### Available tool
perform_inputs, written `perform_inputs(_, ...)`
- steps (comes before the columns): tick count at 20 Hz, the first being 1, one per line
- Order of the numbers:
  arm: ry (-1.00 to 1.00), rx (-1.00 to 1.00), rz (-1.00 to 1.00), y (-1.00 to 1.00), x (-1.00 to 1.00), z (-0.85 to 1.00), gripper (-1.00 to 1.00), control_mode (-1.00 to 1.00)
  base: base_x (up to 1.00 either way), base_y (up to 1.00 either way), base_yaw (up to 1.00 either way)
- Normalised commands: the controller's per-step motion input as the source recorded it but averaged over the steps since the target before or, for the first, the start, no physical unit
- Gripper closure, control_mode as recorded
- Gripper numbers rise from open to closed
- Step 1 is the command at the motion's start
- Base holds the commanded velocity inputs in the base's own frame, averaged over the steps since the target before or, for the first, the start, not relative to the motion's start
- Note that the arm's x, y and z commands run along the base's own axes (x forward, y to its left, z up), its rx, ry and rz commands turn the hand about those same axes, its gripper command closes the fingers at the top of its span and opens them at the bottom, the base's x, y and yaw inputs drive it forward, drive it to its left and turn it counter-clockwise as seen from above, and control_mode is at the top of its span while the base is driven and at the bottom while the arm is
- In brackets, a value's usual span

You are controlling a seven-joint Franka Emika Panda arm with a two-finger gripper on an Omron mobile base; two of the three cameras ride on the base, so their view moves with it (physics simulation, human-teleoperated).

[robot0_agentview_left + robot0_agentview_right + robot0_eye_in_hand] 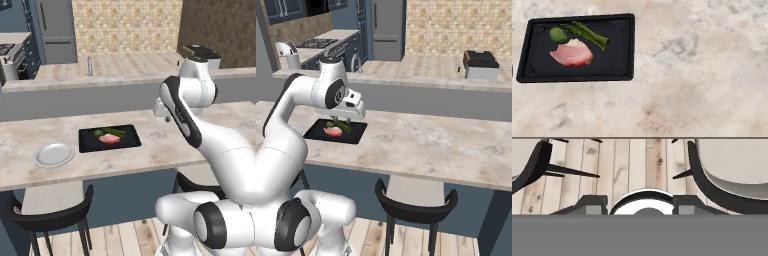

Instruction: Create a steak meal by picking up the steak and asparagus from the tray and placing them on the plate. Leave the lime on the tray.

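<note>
Our hand (345, 120) hangs above the counter (165, 145), empty; we cannot tell how wide its jaws stand. The steak (572, 53) lies on the tray (614, 67), off to the hand's left, beside the asparagus (588, 33).

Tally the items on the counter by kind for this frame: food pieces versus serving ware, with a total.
Food: 3 – steak, asparagus, lime, all on the tray.
Serving ware: 2 – black tray, round plate, which sits beside the tray.
Total: 5
</note>
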Motion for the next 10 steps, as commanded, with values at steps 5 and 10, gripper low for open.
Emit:
perform_inputs(5,0.00,0.00,0.00,0.14,0.00,-0.03,-1.00,-1.00,0.00,0.00,0.00)
perform_inputs(10,0.00,-0.01,0.00,0.45,0.05,-0.06,-1.00,-1.00,0.00,0.00,0.00)
